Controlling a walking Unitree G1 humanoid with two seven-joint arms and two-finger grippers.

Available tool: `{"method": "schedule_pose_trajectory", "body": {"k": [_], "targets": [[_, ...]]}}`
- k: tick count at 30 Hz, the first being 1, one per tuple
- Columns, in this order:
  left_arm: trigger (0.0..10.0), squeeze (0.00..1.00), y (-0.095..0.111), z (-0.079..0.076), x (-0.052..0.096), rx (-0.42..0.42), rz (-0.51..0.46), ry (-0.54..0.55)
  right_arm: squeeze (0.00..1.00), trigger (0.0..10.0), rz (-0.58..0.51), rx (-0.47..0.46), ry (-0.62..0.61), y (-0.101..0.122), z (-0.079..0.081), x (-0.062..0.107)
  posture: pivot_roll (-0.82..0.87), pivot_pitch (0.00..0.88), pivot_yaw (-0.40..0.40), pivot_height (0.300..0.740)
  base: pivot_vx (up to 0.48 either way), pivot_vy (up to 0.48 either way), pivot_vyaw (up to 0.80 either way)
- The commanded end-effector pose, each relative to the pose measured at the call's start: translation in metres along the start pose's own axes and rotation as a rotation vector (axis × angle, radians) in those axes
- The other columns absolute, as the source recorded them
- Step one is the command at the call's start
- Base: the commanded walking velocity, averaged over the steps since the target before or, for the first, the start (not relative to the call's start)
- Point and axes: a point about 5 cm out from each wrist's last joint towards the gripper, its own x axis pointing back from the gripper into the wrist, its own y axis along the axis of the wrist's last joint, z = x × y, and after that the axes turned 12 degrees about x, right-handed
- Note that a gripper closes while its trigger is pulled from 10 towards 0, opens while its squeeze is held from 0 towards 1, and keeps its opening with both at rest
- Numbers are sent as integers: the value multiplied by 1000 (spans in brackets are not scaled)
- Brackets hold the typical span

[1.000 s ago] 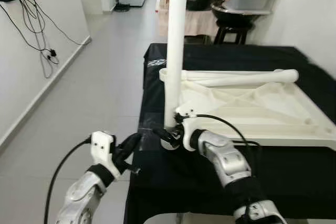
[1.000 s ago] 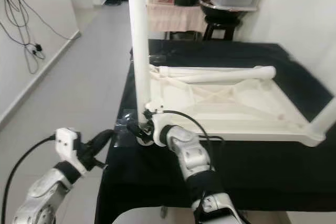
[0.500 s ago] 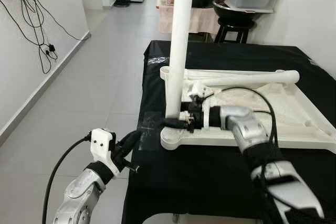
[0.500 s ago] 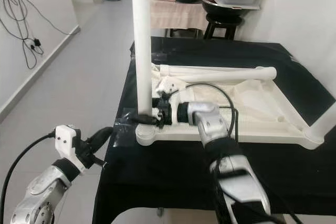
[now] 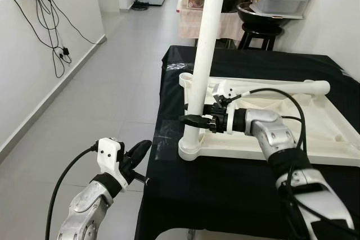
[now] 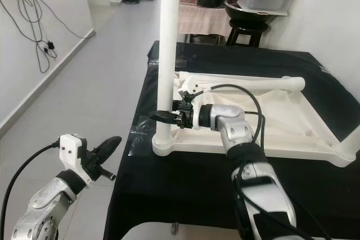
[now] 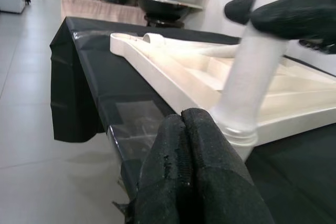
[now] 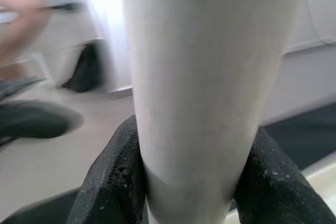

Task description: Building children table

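Note:
A white children's table (image 5: 318, 145) lies upside down on a black-covered table (image 5: 225, 189). One white leg (image 5: 203, 60) stands upright in its near-left corner socket. My right gripper (image 5: 194, 121) reaches in from the right and is shut on this leg a little above the socket; in the right wrist view the fingers (image 8: 113, 177) clamp the leg (image 8: 194, 77) on both sides. A second white leg (image 5: 281, 87) lies across the far side of the upturned table. My left gripper (image 5: 140, 151) hangs shut and empty off the black table's front-left corner, and its fingertips (image 7: 184, 129) are pressed together.
A black stool (image 5: 261, 29) carrying a dark pot and a lidded container (image 5: 281, 1) stands behind the black table. Grey tiled floor (image 5: 107, 99) runs along the left, with a white wall and dangling black cables (image 5: 53, 26).
My right gripper has swung from the socket's base round to the leg's right side and climbed up it, staying closed on it. The camera has shifted slightly. The left arm has hardly moved.

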Motion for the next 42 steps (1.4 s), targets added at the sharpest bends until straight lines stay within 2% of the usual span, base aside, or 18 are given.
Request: {"method": "schedule_pose_trajectory", "body": {"k": [1,2,5,13,14,15,16,19,20,23,25,26,27,36,37,39,41,42], "targets": [[10000,0,1,1,4,0,8,4,0,0,295,-37,-330,-50,-2,13,38,0,-77,740,0,0,0],[10000,0,1,1,4,0,8,4,0,0,295,-37,-330,-50,-2,13,38,0,-77,740,0,0,0],[10000,0,1,3,4,-5,20,-3,0,0,458,4,-530,-60,55,13,23,0,-47,740,0,0,0],[10000,0,0,1,2,4,13,1,0,0,459,34,-504,-55,50,4,31,0,-69,740,0,0,0],[10000,0,0,1,3,4,8,6,0,7294,449,39,-482,-52,52,-1,36,0,-74,740,0,0,0],[10000,0,0,1,3,4,8,6,0,7294,449,39,-482,-52,52,-1,36,0,-74,740,0,0,0],[10000,0,1,2,4,4,6,10,0,10000,440,29,-481,-48,55,-4,36,0,-74,740,0,0,0],[10000,0,0,1,3,5,8,8,0,10000,409,19,-467,-42,55,-8,35,0,-69,740,0,0,0],[10000,0,0,1,3,6,13,3,1000,10000,339,-7,-421,-32,52,-13,31,0,-65,740,0,0,0],[10000,0,-1,1,2,7,16,0,1000,10000,231,-11,-325,-17,51,-18,27,0,-64,740,0,0,0],[10000,0,-2,0,0,9,18,-3,1000,10000,88,73,-104,2,43,-17,33,0,-64,740,0,0,0],[10000,0,-2,0,0,10,18,-3,322,10000,71,134,-10,5,40,-14,33,0,-64,740,0,0,0],[10000,0,-3,0,0,11,17,-3,0,10000,72,176,80,5,38,-11,38,0,-69,740,0,0,0],[10000,0,-3,-3,1,10,17,-2,0,10000,79,153,245,7,18,-17,68,0,-72,740,0,0,0],[10000,0,-3,-3,1,10,18,-2,0,5725,61,138,255,10,17,-20,69,0,-72,740,0,0,0],[10000,0,-3,-4,2,10,20,-2,0,4431,44,117,269,13,15,-22,72,0,-72,740,0,0,0],[10000,0,-3,-4,2,10,20,-2,0,4431,44,117,269,13,15,-22,72,0,-72,740,0,0,0],[10000,0,-3,-4,2,10,20,-2,0,0,36,105,270,14,13,-23,72,0,-73,740,0,0,0]]}}
